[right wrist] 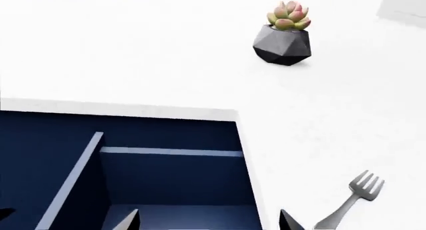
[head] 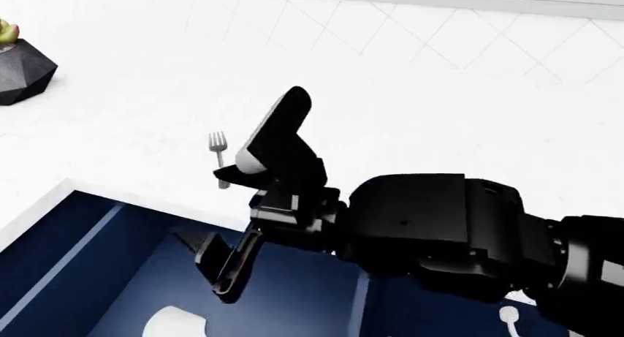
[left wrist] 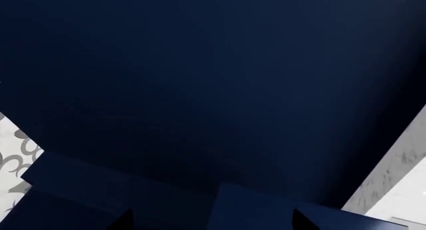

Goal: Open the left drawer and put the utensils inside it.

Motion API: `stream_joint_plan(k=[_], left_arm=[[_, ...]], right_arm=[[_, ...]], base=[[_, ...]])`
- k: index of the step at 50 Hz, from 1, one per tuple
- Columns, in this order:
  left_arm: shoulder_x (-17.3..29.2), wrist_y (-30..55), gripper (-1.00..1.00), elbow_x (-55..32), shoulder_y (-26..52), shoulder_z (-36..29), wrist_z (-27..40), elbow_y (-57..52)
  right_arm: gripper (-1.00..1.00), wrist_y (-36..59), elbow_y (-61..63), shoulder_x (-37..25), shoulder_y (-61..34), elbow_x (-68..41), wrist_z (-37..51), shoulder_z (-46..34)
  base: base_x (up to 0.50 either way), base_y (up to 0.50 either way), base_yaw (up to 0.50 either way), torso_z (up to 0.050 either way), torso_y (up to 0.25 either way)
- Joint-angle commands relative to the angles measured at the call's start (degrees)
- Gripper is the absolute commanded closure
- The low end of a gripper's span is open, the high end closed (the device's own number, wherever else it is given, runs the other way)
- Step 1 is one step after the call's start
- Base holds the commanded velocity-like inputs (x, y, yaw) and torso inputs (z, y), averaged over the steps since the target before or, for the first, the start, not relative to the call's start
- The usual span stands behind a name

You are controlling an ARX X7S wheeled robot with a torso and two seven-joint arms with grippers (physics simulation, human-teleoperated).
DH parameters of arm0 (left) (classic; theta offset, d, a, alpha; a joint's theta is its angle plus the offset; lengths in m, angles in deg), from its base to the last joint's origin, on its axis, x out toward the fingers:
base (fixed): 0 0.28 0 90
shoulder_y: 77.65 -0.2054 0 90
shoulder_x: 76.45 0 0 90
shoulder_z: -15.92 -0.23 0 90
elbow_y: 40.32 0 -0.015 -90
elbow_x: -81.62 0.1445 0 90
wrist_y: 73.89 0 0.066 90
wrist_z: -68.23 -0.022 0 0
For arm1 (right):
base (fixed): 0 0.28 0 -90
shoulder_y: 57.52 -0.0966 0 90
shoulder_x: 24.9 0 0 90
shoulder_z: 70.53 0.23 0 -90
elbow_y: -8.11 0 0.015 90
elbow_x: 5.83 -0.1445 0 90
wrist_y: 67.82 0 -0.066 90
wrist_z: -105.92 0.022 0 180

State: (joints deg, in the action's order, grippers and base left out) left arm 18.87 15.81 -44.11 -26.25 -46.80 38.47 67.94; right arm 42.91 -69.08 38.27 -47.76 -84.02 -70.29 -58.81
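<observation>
The white countertop [head: 439,81] carries the fork [head: 221,156] near its front edge, just behind the open left drawer [head: 88,264], whose navy interior lies below. The right gripper [head: 224,260] hangs over the drawer with fingers apart and empty; the fork lies beyond and just beside it, long axis running front to back, tines pointing away. The left gripper [left wrist: 213,221] faces only navy panel, seemingly apart. A white spatula head shows in the drawer.

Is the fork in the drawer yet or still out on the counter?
Out. The fork lies flat on the white counter, beyond the edge of the open drawer, near the right gripper.
</observation>
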Motion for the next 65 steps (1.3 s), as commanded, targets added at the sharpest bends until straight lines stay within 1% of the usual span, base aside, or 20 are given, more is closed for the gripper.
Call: stream_joint_plan(k=[1,2,4,5,6,7,9,13,18,24,25,29,32,35,38,41,51,56,60,65], left_arm=[[0.1,-0.1,-1.00,-0.4,0.0,0.0,-0.2,0.5],[0.0,-0.1,-1.00,-0.4,-0.1,0.0,-0.1,0.3],[0.0,-0.3,-1.00,-0.4,-0.3,0.0,-0.1,-0.1],[0.0,-0.4,-1.00,-0.4,-0.2,0.0,0.0,0.0],[0.0,-0.4,-1.00,-0.4,-0.2,0.0,0.1,0.1],[0.1,-0.4,-1.00,-0.4,-0.1,0.0,0.2,0.0],[0.0,-0.5,-1.00,-0.3,0.0,-0.2,0.2,-0.1],[0.2,-0.7,-1.00,-0.3,0.3,-0.3,0.2,0.5],[0.3,-0.9,-1.00,-0.3,0.6,-0.5,0.3,1.1],[0.3,-1.1,-1.00,-0.2,0.7,-0.6,0.3,1.1],[0.3,-1.1,-1.00,-0.3,0.6,-0.6,0.4,0.9],[0.4,-1.1,-1.00,-0.2,0.8,-0.7,0.2,1.1],[0.5,-1.0,-1.00,-0.3,0.9,-0.8,0.1,1.3],[0.3,-1.4,-1.00,0.0,0.9,-1.0,0.4,0.5],[0.3,-1.6,-1.00,0.2,1.2,-1.2,0.5,0.6],[0.2,-1.8,-1.00,0.4,0.9,-1.2,0.5,-0.2],[0.3,-3.0,-1.00,1.4,1.7,-1.6,-0.4,1.0],[0.2,-4.4,-1.00,2.1,2.2,-2.0,0.6,1.5],[0.3,-5.3,-1.00,3.1,2.8,-2.6,0.8,2.1],[0.3,-5.2,-1.00,3.0,2.6,-2.4,-0.6,2.4]], right_arm=[[-1.00,-0.8,-1.4,0.7,-5.4,-6.9,14.1,6.1],[-1.00,-0.7,-2.1,1.5,-5.5,-6.1,16.3,5.9],[-1.00,-0.7,-8.0,5.3,-5.6,-6.0,23.8,5.9],[-1.00,0.0,-11.7,7.4,-6.0,-4.8,27.8,5.1],[-1.00,-0.1,-14.3,9.1,-5.8,-3.8,29.3,4.5],[-1.00,1.1,-18.3,11.8,-5.8,-1.7,33.9,2.6],[-1.00,2.4,-26.3,16.8,-4.8,-3.2,36.7,2.1],[-1.00,0.7,-33.1,20.5,-5.3,-2.8,36.1,3.3],[-1.00,4.4,-41.2,23.7,-6.8,-7.3,36.6,4.6],[-1.00,5.5,-45.8,26.7,-4.8,-8.4,34.9,2.2],[-1.00,4.9,-46.1,26.8,-5.1,-9.5,35.1,0.7],[-1.00,1.2,-47.3,26.8,-7.3,-19.4,32.3,-9.0],[-1.00,0.0,-47.6,26.8,-8.0,-21.9,31.4,-11.7],[-1.00,0.7,-46.9,26.8,-7.8,-23.1,30.8,-12.2],[-1.00,0.8,-46.2,26.8,-8.4,-23.9,32.0,-12.2],[-1.00,1.2,-46.0,26.8,-9.5,-25.1,30.5,-12.3],[-1.00,0.3,-45.3,26.8,-13.3,-26.2,30.1,-12.4],[-1.00,0.7,-44.7,26.8,-13.6,-27.2,27.0,-12.3],[-1.00,0.9,-45.0,26.8,-12.8,-26.5,26.8,-12.5],[-1.00,2.9,-42.2,26.8,-11.9,-24.2,22.2,-12.3]], base=[[0.00,0.00,0.00,0.000,0.000],[0.00,0.00,0.00,0.000,0.000],[0.00,0.00,0.00,0.000,0.000],[0.00,0.00,0.00,0.000,0.000],[0.00,0.00,0.00,0.000,0.000],[0.00,0.00,0.00,0.000,0.000],[0.00,0.00,0.00,0.000,0.000],[0.00,0.00,0.00,0.000,0.000],[0.00,0.00,0.00,0.000,0.000],[0.00,0.00,0.00,0.000,0.000],[0.00,0.00,0.00,0.000,0.000],[0.00,0.00,0.00,0.000,0.000],[0.00,0.00,0.00,0.000,0.000],[0.00,0.00,0.00,0.000,0.000],[0.00,0.00,0.00,0.000,0.000],[0.00,0.00,0.00,0.000,0.000],[0.00,0.00,0.00,0.000,0.000],[0.00,0.00,0.00,0.000,0.000],[0.00,0.00,0.00,0.000,0.000],[0.00,0.00,0.00,0.000,0.000]])
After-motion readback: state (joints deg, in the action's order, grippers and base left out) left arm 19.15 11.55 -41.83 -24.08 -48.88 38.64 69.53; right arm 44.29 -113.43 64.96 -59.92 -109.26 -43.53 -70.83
